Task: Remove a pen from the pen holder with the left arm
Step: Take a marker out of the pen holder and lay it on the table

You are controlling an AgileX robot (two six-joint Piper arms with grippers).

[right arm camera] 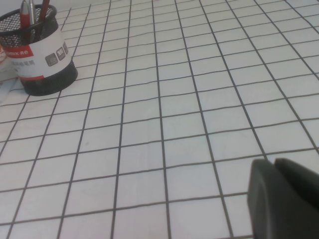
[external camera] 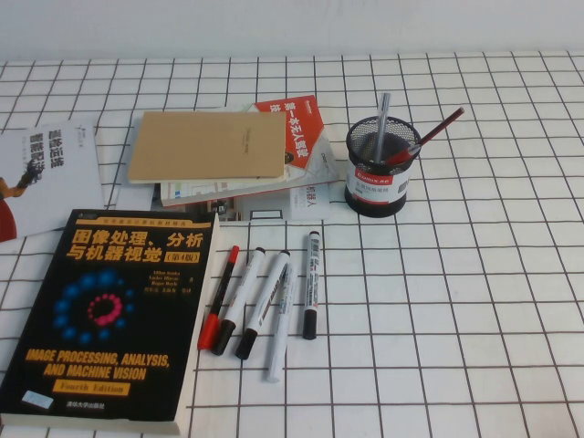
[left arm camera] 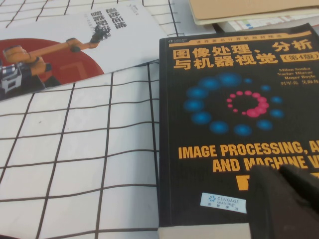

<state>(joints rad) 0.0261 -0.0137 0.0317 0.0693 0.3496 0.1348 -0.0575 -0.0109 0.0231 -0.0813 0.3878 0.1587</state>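
At the far centre-right, the pen holder [external camera: 381, 173] stands upright, pens [external camera: 382, 114] leaning out. The left gripper [left arm camera: 281, 184], clenched and empty, hovers over the black book [external camera: 109, 319], near left: open it, descend on one pen's free end, lift straight up. The right gripper [right arm camera: 274, 172] is near right over the tablecloth [right arm camera: 174, 124]; its state cannot be told.
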